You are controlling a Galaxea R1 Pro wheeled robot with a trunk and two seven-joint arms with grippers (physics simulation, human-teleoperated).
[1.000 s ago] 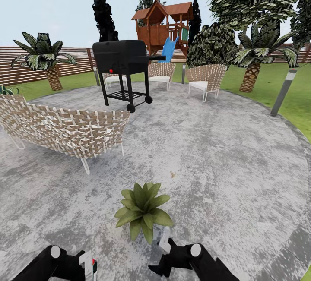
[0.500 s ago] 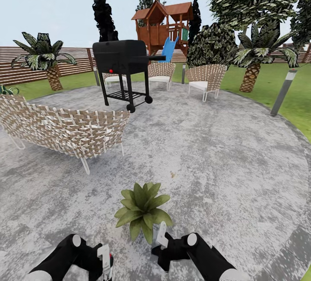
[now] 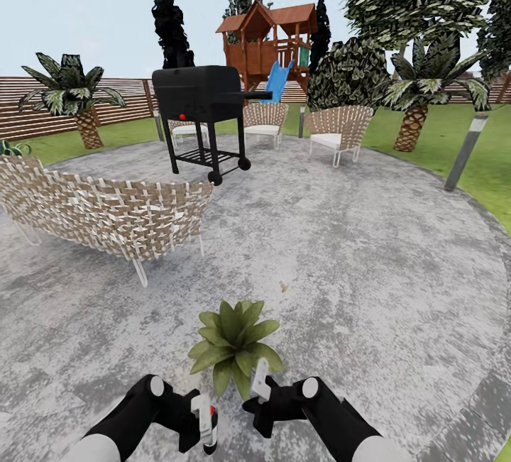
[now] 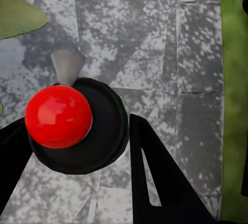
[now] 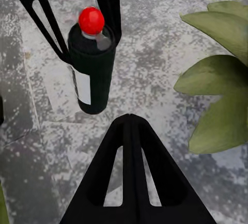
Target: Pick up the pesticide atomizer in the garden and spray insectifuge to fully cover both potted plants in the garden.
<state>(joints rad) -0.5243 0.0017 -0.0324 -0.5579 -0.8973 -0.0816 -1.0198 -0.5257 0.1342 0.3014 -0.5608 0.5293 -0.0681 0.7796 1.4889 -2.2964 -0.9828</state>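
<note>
We stand on the round grey paved patio (image 3: 341,249), with one potted plant (image 3: 235,346), a rosette of broad pointed leaves, on the paving just ahead of both arms.

Our left hand (image 3: 204,422) has its two fingers closed around the pesticide atomizer (image 3: 208,425), which shows from the head camera as a small dark bottle with a white strip and a touch of red. From the left wrist we look down on the atomizer (image 4: 77,126): a red ball on a round dark top, sitting between the black fingers (image 4: 155,172), above the paving. From the right wrist the atomizer (image 5: 93,69) appears as a dark bottle with a white label strip and red cap, clamped between the left hand's slotted fingers (image 5: 39,15), with the plant's leaves (image 5: 222,74) near it.

Our right hand (image 3: 260,381) hangs just beside the plant, on its right, touching nothing we can see; how wide it is open we cannot tell.

Farther off stand a woven sofa (image 3: 106,210), a black grill (image 3: 202,103), three woven chairs (image 3: 339,132), a bollard lamp (image 3: 466,150), palms (image 3: 71,96), a wooden playset (image 3: 270,43) and a slatted fence (image 3: 28,111).
</note>
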